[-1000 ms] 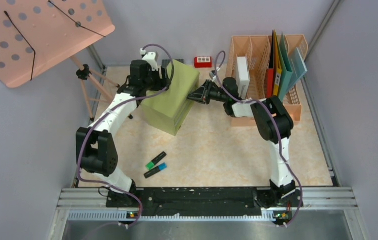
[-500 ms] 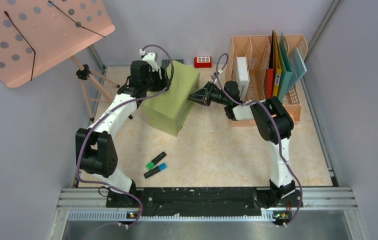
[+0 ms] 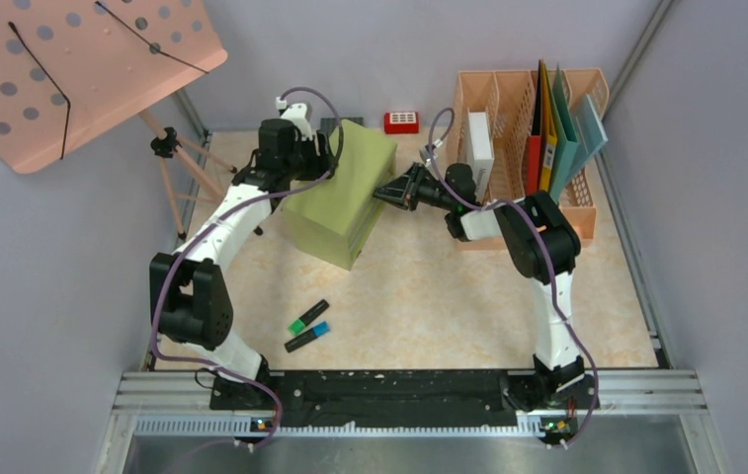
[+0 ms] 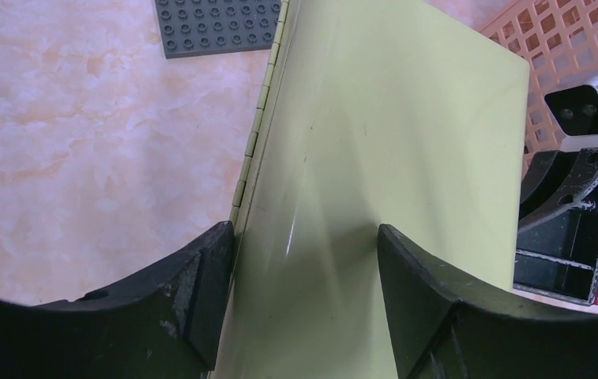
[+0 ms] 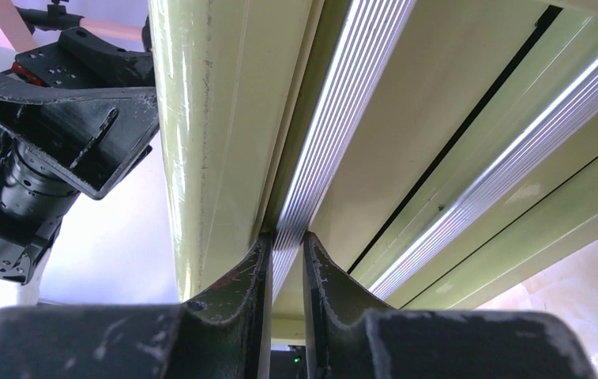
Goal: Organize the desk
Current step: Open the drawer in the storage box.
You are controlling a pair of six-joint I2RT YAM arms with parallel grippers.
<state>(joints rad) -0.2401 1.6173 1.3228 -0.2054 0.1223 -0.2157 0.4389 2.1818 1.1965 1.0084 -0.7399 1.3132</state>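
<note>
On the beige marble desk (image 3: 449,306) a green drawer cabinet (image 3: 340,197) stands at an angle at the back left. My left gripper (image 3: 326,161) is over its top (image 4: 390,142), open. One finger (image 4: 208,300) hangs at the hinged back edge. The other finger (image 4: 414,308) rests on the flat top. My right gripper (image 3: 381,193) reaches in from the right at the drawer fronts. It is shut on the ribbed silver handle strip (image 5: 319,150) of the top drawer, with a finger (image 5: 244,284) on each side.
A green highlighter (image 3: 307,318) and a blue one (image 3: 307,338) lie near the front left. A peach file basket (image 3: 508,94) holds folders and a white box (image 3: 480,148) at the back right. A red block (image 3: 401,121), a grey studded plate (image 4: 216,24) and a peach board (image 3: 73,69) on a tripod are also there.
The right arm's wrist has shifted slightly and its cable has swung. The cabinet and the left arm look unmoved.
</note>
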